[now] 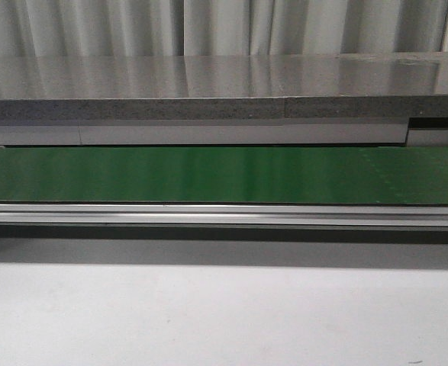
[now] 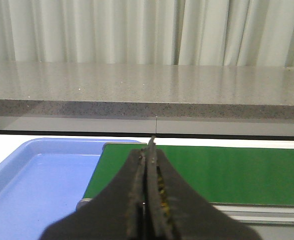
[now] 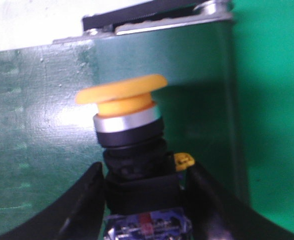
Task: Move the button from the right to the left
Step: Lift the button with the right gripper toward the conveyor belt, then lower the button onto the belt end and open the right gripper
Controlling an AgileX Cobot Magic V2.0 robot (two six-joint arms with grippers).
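- The right gripper (image 3: 145,200) is clamped on the button (image 3: 134,145), a small push button with a round yellow-orange mushroom cap, a silver collar and a black blocky body; both black fingers press the body's sides.
- The button hangs over the green conveyor belt (image 3: 31,150), cap pointing away from the wrist; whether its base touches the belt cannot be told.
- Judging by this, the pick on the right is done or nearly so; the carry leftward and the release are left.
- The left gripper (image 2: 148,200) has its jaws pressed together with nothing between them, hovering near the belt's left end beside a light blue plastic tray (image 2: 31,190).
- Only the right wrist view shows the button; the front view shows just the belt (image 1: 224,175), its metal rail (image 1: 224,213) and the grey speckled counter (image 1: 208,91), with no arm or button.
- Only the left wrist view shows the tray, a likely drop place.
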